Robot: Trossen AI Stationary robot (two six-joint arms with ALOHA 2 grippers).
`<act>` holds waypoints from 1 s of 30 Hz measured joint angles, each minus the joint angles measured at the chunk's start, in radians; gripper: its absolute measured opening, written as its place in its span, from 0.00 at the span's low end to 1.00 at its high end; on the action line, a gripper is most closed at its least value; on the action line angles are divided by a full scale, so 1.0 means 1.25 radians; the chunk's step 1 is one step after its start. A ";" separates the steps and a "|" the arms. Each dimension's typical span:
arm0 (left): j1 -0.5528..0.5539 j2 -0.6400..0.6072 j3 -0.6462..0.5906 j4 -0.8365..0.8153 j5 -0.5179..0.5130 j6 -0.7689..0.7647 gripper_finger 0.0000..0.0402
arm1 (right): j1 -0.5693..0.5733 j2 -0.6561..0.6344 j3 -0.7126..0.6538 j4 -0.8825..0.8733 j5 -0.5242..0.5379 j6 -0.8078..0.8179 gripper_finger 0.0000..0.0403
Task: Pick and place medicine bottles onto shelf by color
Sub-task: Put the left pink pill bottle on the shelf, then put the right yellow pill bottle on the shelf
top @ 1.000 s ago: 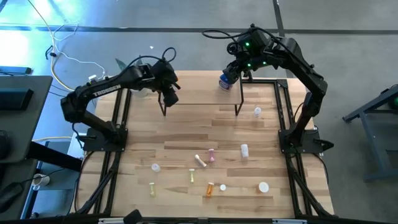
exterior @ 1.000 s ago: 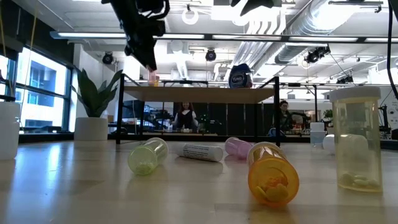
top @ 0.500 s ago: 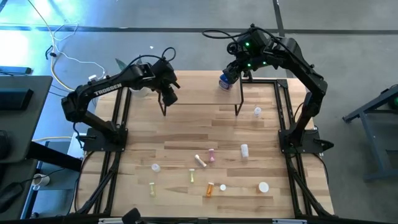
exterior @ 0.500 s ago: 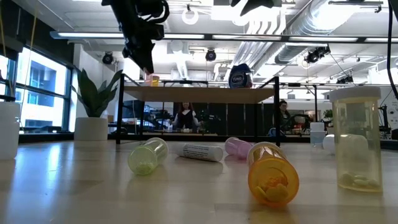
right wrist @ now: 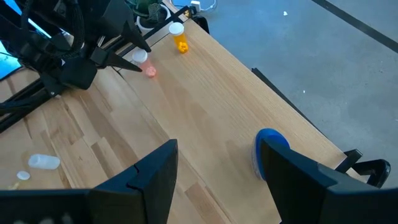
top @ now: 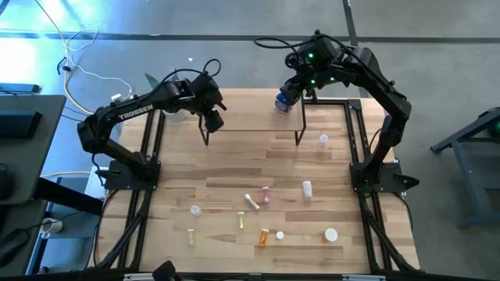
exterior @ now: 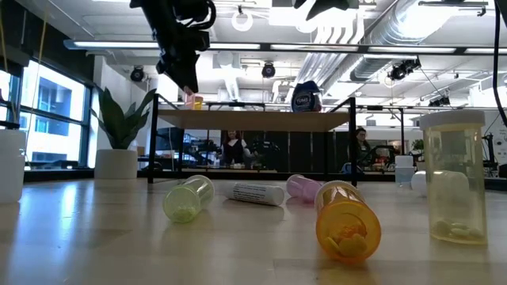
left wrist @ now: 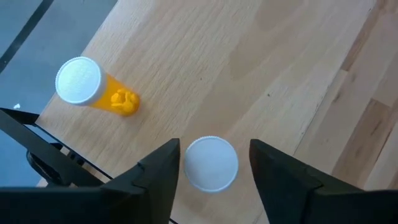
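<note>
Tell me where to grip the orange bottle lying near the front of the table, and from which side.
Grip the orange bottle across its round body, coming straight down from above. It lies on its side on the table with free space around it, so its curved flanks are exposed.

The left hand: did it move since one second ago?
Barely. In the low view, the left hand is still over the shelf, above the pink bottle.
</note>
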 joint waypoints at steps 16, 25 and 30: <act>-0.011 -0.007 0.166 -0.160 0.010 -0.006 0.54 | 0.000 -0.011 0.000 -0.048 0.000 -0.025 0.54; -0.099 -0.129 0.146 -0.121 0.042 -0.072 0.54 | 0.033 -0.011 0.000 -0.113 0.046 -0.077 0.54; -0.171 -0.246 -0.023 0.038 0.042 -0.187 0.54 | 0.077 -0.019 -0.066 -0.127 0.089 -0.079 0.54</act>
